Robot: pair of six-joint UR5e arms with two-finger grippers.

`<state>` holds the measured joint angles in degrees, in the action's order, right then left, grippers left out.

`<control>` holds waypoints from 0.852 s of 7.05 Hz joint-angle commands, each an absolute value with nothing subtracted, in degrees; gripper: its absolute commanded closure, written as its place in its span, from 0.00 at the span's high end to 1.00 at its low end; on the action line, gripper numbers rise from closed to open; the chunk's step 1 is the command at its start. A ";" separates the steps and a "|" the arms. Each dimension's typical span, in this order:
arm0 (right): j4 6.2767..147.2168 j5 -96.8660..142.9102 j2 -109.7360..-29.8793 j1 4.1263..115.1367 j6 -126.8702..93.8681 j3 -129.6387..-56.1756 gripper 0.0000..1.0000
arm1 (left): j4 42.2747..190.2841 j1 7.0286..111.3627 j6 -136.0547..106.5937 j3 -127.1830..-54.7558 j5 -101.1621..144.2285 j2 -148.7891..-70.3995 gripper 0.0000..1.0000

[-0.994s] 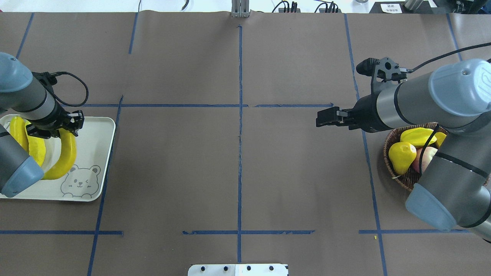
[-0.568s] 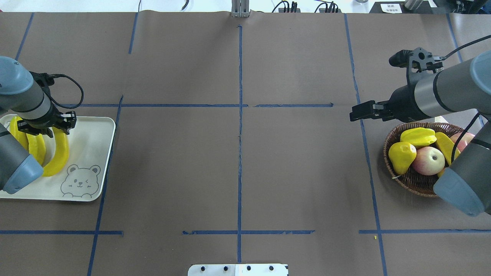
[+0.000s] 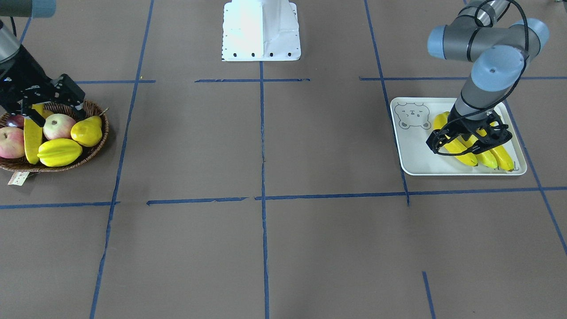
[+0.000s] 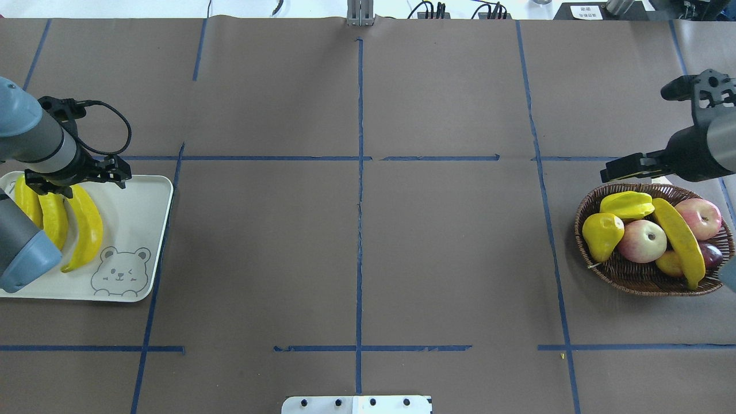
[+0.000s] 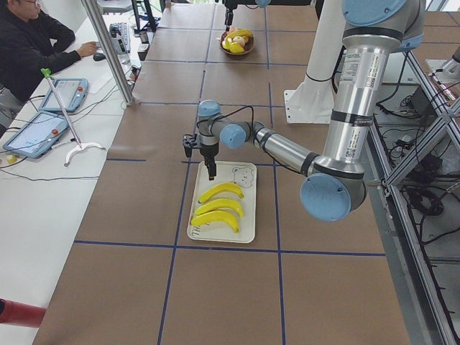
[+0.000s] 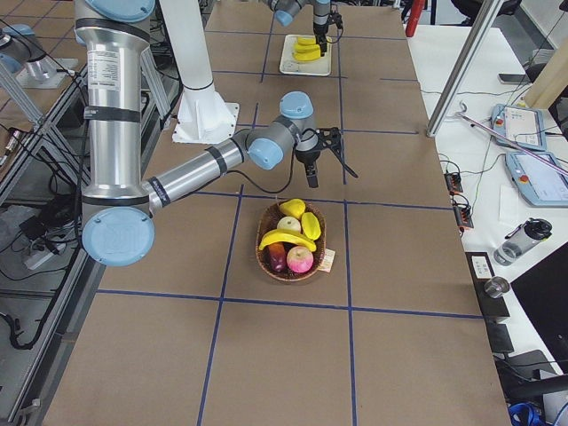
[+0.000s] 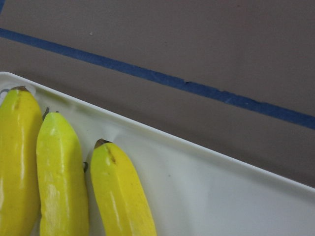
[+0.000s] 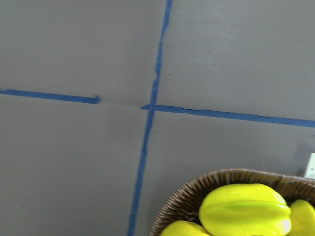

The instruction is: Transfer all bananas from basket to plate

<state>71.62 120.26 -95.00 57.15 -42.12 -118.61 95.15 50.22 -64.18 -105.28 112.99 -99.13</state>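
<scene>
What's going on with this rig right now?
Two-arm banana transfer, nearly done. Three bananas lie side by side on the plate, with the left pincer open above their far ends and holding nothing. The fourth banana is in the basket among the pear, starfruit and apples. The right pincer hangs beside the basket's far rim with nothing visible in it; it's open.

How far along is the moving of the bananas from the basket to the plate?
Done: three bananas lie side by side on the plate. In hand: nothing; the left gripper is open above their ends, and the right gripper hovers by the rim of the basket. Left: one banana lies in the basket among other fruit.
</scene>
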 commanded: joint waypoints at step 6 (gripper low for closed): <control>68.91 117.96 -104.59 50.64 -33.49 -113.29 1.00 | 94.48 49.66 -70.84 -116.46 118.30 -101.51 1.00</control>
<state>68.80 118.85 -104.48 53.58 -33.63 -113.97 94.41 49.70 -70.06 -116.36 118.09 -101.24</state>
